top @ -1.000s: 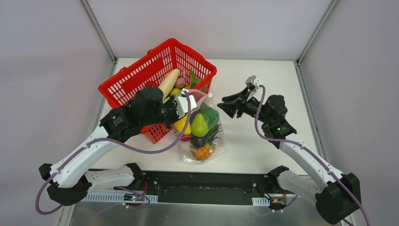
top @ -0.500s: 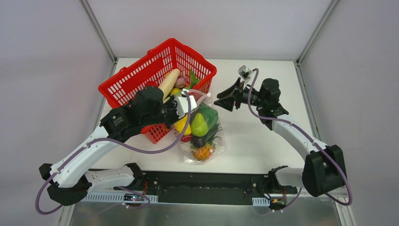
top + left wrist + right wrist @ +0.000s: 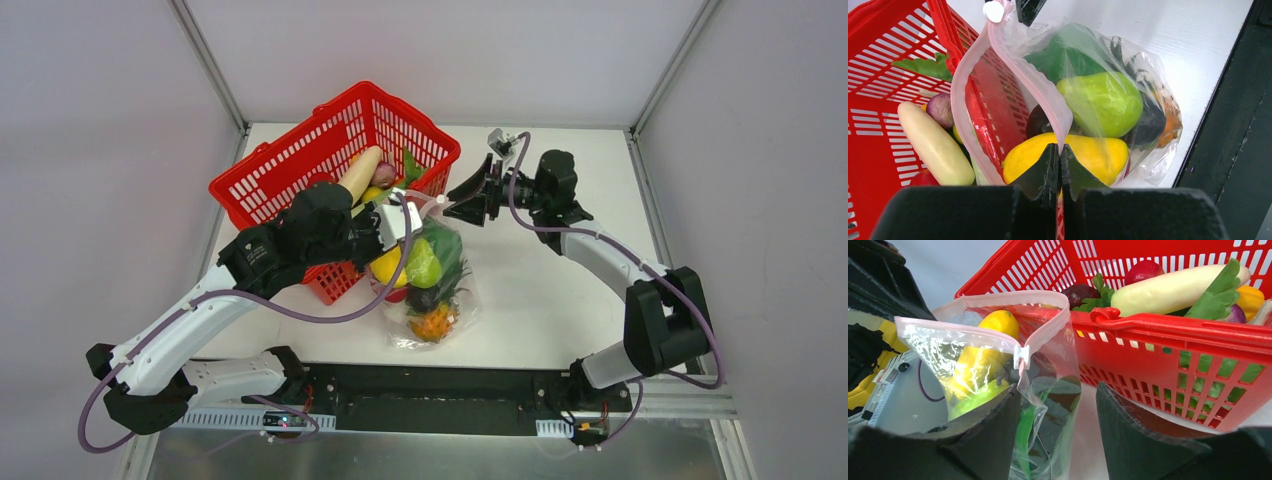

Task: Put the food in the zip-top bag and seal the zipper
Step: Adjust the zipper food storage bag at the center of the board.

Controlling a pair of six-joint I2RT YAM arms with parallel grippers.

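Left wrist, left tool [image 3: 1059,150] pinching zipper [image 3: 1055,111], right tool [image 3: 1058,389] parted near bag [image 3: 943,347]

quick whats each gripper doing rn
Left gripper: shut on the zipper of the zip-top bag.
Right gripper: open, holding nothing, facing the bag's mouth.

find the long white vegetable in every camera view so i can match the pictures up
Top external: the long white vegetable lies upper centre, inside the red basket.
Left wrist: lower left, in the basket, left of the pink zipper strip.
Right wrist: upper right, lying across the basket.
Shared landmark: the red basket.
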